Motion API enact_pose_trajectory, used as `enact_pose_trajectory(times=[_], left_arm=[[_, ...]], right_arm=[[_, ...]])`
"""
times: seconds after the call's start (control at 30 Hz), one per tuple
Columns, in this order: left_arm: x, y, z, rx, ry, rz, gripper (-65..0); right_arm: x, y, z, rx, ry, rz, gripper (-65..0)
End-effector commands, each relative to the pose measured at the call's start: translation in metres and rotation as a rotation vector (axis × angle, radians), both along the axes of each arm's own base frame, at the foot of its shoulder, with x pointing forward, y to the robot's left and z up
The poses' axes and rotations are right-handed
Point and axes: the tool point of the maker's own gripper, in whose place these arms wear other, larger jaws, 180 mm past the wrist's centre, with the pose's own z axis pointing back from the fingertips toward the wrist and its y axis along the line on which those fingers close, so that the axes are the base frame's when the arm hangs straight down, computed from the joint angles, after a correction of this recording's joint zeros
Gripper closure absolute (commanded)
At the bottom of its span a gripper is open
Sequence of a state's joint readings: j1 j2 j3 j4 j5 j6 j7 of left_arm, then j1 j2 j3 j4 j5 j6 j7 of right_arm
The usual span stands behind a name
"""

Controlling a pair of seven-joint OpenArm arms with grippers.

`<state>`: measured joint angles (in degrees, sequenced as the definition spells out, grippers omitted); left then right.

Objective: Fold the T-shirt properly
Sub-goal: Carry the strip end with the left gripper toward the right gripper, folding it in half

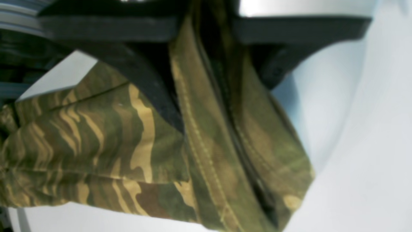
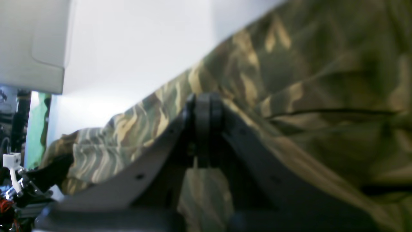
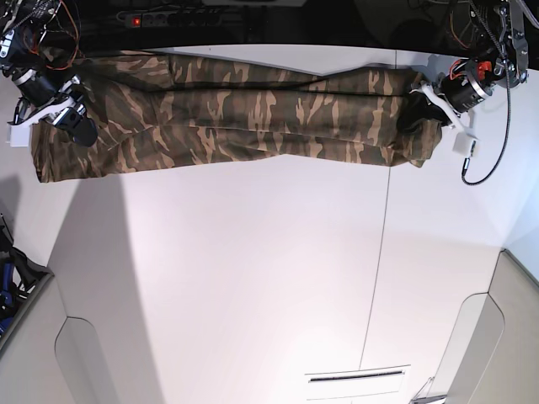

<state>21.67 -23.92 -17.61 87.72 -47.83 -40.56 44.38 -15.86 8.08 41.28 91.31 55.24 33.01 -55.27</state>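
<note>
Two grippers pinch the soft brown-and-olive camouflage T-shirt (image 3: pixel 236 118) stretched along your white table's (image 3: pixel 253 278) far edge: left gripper (image 1: pixel 206 74), right gripper (image 2: pixel 203 106), both clamped. Uneven lifting risks slipping cloth and a skewed fold.

White counter (image 3: pixel 253 278), smooth, one thin seam running top to bottom right of centre. Dark strip behind its far edge holds a power strip (image 3: pixel 173 17) with a red light and tangled cables (image 3: pixel 472 25). Pale grey panels (image 3: pixel 484 337) at the near corners.
</note>
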Motion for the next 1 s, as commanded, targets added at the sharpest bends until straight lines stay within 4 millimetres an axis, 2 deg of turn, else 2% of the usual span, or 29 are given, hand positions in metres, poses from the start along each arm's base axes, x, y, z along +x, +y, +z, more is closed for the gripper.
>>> enact_pose_trajectory(times=[0.0, 0.13, 0.27, 0.43, 0.57, 0.73, 0.97], left_arm=[[0.007, 0.006, 0.003, 0.034, -0.003, -0.009, 0.0], [0.028, 0.01, 0.017, 0.068, -0.033, -0.033, 0.0], [0.047, 0.03, 0.031, 0.184, -0.06, -0.068, 0.0], [0.066, 0.054, 0.061, 0.302, -0.12, -0.101, 0.0], [0.075, 0.062, 0.085, 0.399, -0.161, -0.124, 0.0], [0.076, 0.043, 0.107, 0.423, -0.204, -0.171, 0.0], [0.071, -0.015, 0.146, 0.343, -0.356, -0.254, 0.0]], right_arm=[[0.007, -0.008, 0.016, -0.02, -0.053, -0.006, 0.0], [0.004, -0.021, 0.03, -0.053, -0.074, -0.026, 0.0], [0.001, -0.039, 0.044, -0.102, -0.099, -0.065, 0.0], [-0.001, -0.058, 0.052, -0.157, -0.094, -0.068, 0.0], [0.0, -0.064, 0.056, -0.182, -0.096, -0.059, 0.0], [0.0, -0.066, 0.056, -0.188, -0.094, -0.058, 0.0], [0.0, -0.066, 0.055, -0.194, -0.089, -0.058, 0.0]])
